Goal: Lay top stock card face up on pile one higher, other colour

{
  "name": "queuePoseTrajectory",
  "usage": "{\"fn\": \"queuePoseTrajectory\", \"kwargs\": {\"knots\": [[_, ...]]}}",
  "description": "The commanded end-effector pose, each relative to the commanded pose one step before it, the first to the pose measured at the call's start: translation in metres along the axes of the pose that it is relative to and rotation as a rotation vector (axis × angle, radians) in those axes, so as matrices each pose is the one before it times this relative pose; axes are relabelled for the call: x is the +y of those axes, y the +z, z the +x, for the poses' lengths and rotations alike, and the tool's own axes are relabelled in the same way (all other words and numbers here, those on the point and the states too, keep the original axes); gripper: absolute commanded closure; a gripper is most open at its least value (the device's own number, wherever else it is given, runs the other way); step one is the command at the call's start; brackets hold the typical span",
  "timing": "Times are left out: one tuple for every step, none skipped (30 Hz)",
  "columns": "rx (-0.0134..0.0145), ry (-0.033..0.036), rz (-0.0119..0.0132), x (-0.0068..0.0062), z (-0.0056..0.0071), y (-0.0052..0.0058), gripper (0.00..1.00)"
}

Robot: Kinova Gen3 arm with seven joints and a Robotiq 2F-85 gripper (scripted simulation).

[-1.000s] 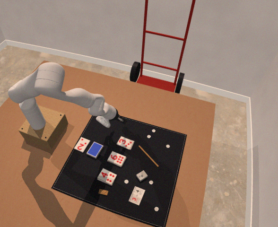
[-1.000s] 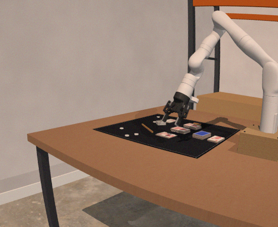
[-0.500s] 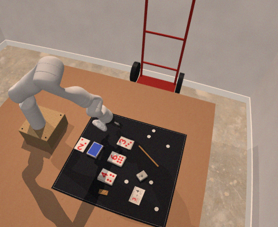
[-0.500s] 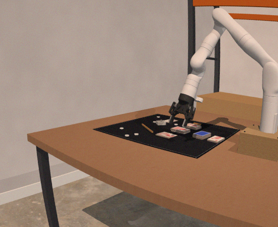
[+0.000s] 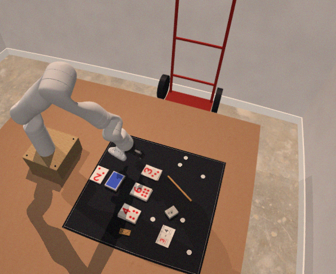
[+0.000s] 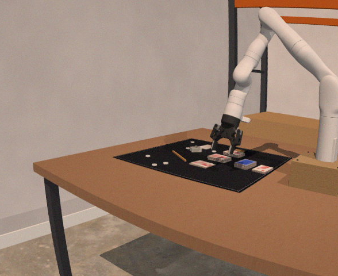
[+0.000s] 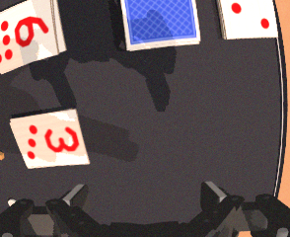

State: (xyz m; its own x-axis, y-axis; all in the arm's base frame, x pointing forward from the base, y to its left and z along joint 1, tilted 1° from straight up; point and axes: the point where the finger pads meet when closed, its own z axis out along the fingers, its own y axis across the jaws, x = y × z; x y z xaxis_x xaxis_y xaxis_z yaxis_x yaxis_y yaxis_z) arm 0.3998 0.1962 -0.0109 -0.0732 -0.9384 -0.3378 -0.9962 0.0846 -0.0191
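The face-down blue stock (image 5: 114,180) (image 6: 245,163) (image 7: 162,22) sits on the black mat beside a face-up red 2 (image 5: 99,174) (image 6: 262,169) (image 7: 249,20). Three face-up piles stand in a row: red 3 (image 5: 151,172) (image 6: 202,164) (image 7: 50,139), red 6 (image 5: 140,192) (image 6: 219,157) (image 7: 27,37) and red 4 (image 5: 129,213). The 3 pile looks lower than the 6 and 4 piles. My gripper (image 6: 222,150) (image 7: 144,197) is open and empty above the mat, off to the side of the 3 and the stock. The arm mostly hides it in the top view.
A thin wooden stick (image 5: 179,188) (image 6: 179,156) lies beyond the piles. A grey block (image 5: 171,212) (image 6: 195,149), a printed card (image 5: 165,236), a small wooden tile (image 5: 124,232) and several white discs, one at the right (image 5: 203,176), also lie on the mat (image 5: 205,206).
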Motion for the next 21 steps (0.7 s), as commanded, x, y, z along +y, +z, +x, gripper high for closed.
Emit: {"fn": "queuePoseTrajectory", "kwargs": {"knots": [[0.01986, -0.0097, 0.00511, -0.0003, 0.00581, -0.00395, 0.0], [0.0, 0.0, 0.0, 0.0, 0.0, 0.0, 0.0], [0.0, 0.0, 0.0, 0.0, 0.0, 0.0, 0.0], [0.0, 0.0, 0.0, 0.0, 0.0, 0.0, 0.0], [0.0, 0.0, 0.0, 0.0, 0.0, 0.0, 0.0], [0.0, 0.0, 0.0, 0.0, 0.0, 0.0, 0.0], [0.04593, -0.01869, -0.00416, 0.00229, 0.01828, -0.00511, 0.0], [0.0, 0.0, 0.0, 0.0, 0.0, 0.0, 0.0], [0.0, 0.0, 0.0, 0.0, 0.0, 0.0, 0.0], [0.0, 0.0, 0.0, 0.0, 0.0, 0.0, 0.0], [0.0, 0.0, 0.0, 0.0, 0.0, 0.0, 0.0], [0.0, 0.0, 0.0, 0.0, 0.0, 0.0, 0.0], [0.0, 0.0, 0.0, 0.0, 0.0, 0.0, 0.0], [0.0, 0.0, 0.0, 0.0, 0.0, 0.0, 0.0], [0.0, 0.0, 0.0, 0.0, 0.0, 0.0, 0.0], [0.04316, -0.0162, -0.00403, 0.00236, 0.01737, -0.00489, 0.0], [0.0, 0.0, 0.0, 0.0, 0.0, 0.0, 0.0], [0.0, 0.0, 0.0, 0.0, 0.0, 0.0, 0.0], [0.0, 0.0, 0.0, 0.0, 0.0, 0.0, 0.0], [0.0, 0.0, 0.0, 0.0, 0.0, 0.0, 0.0], [0.0, 0.0, 0.0, 0.0, 0.0, 0.0, 0.0]]}}
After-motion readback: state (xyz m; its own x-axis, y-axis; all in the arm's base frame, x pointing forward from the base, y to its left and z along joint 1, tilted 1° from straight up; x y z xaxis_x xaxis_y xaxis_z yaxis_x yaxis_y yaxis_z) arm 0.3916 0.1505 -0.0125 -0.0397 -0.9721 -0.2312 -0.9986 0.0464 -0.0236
